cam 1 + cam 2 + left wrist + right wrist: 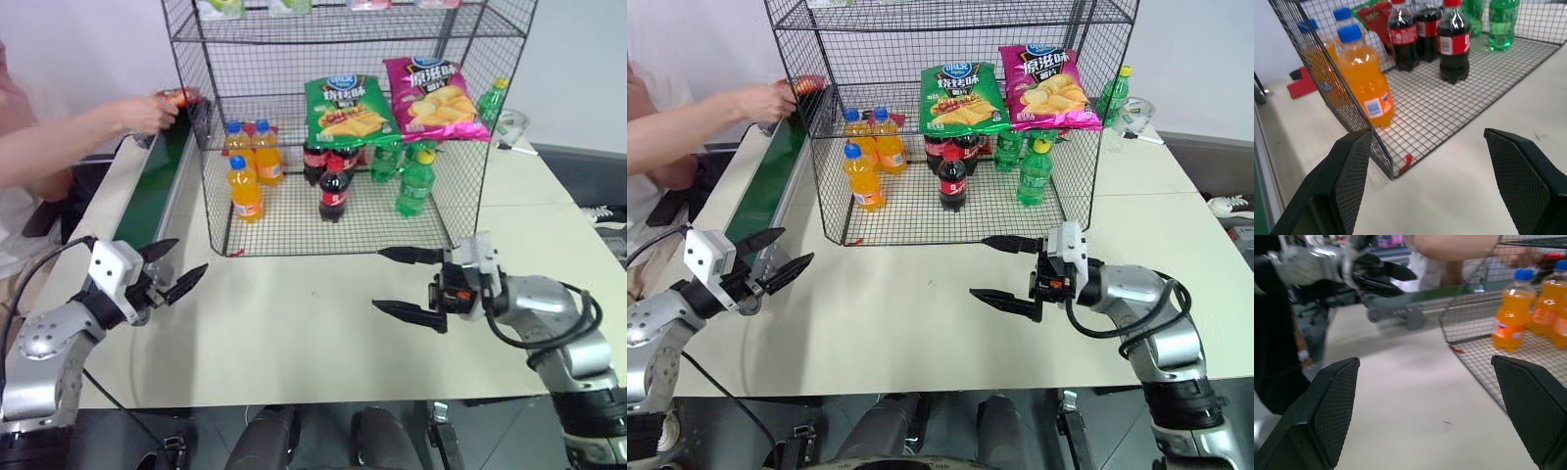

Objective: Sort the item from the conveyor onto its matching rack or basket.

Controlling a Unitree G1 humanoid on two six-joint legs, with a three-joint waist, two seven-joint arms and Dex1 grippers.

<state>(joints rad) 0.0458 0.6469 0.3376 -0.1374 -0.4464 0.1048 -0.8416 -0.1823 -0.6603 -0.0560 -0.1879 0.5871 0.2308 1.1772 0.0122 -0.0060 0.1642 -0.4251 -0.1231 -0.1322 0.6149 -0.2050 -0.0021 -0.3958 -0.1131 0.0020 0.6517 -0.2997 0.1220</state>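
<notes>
A person's hand (147, 113) holds the red crisp bag (179, 96) at the far end of the dark green conveyor (147, 196), which runs along the table's left side. The tall black wire rack (294, 223) stands at the back middle of the table. My left gripper (191, 256) hovers open beside the conveyor's near end, with nothing between its fingers. Over the table in front of the rack, my right gripper (377, 279) is open and empty, pointing left. The right wrist view shows the left gripper (1400, 273) across the table.
On the rack's bottom tier stand orange drink bottles (245, 188), cola bottles (333, 191) and green bottles (416, 181). A green bag (348, 108) and a pink bag (436, 96) sit on the tier above. The person's arm (59, 137) reaches in from the left.
</notes>
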